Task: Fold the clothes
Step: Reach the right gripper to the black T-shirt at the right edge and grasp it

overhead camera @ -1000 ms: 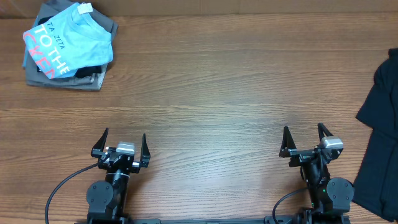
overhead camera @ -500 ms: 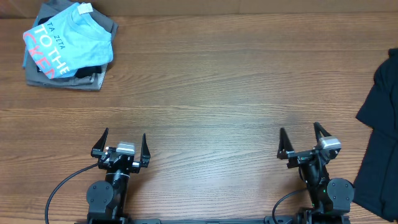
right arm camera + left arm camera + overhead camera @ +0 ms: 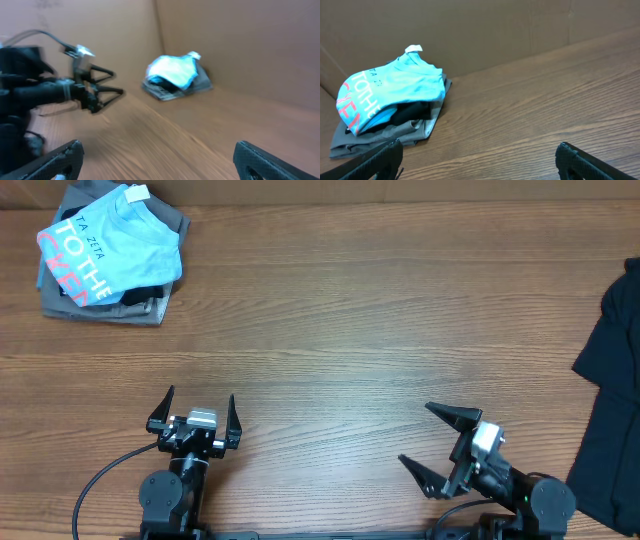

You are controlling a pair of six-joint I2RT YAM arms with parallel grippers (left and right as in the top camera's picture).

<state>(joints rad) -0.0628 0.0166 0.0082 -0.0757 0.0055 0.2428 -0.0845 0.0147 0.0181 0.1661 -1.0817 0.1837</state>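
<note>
both the left fingers (image 3: 163, 408) and right fingers (image 3: 450, 416) are spread and empty; the black shirt (image 3: 620, 410) runs lengthwise along the table's (image 3: 350, 330) right edge, nearer the right fingers, which face away.

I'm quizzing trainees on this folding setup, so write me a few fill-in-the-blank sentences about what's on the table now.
The black shirt lies at the table's ___ edge.
The tee topping the folded pile is light ___.
The left gripper and right gripper hold their fingers ___.
Missing: right; blue; open.
</note>
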